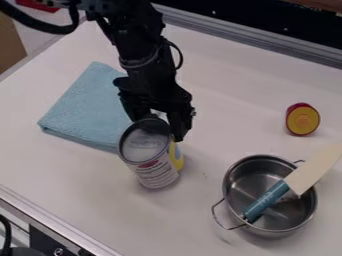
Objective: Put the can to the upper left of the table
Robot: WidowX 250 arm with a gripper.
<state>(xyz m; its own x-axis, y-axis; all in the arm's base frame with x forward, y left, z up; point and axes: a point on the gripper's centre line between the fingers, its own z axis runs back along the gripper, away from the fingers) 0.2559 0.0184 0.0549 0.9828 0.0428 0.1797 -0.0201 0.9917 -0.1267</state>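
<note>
Two metal rails (250,37) edge the white table (80,182) bearing the can (152,162).

Blk arm (139,47) in from top, gripper (157,127) pointing dn

On the tabletop (93,185), the can (157,174) is left of the pot (250,175), with the cloth (83,110) farther left and back. The utensil (267,199) rests partly in the pot; the oval item (302,120) sits behind.
</note>
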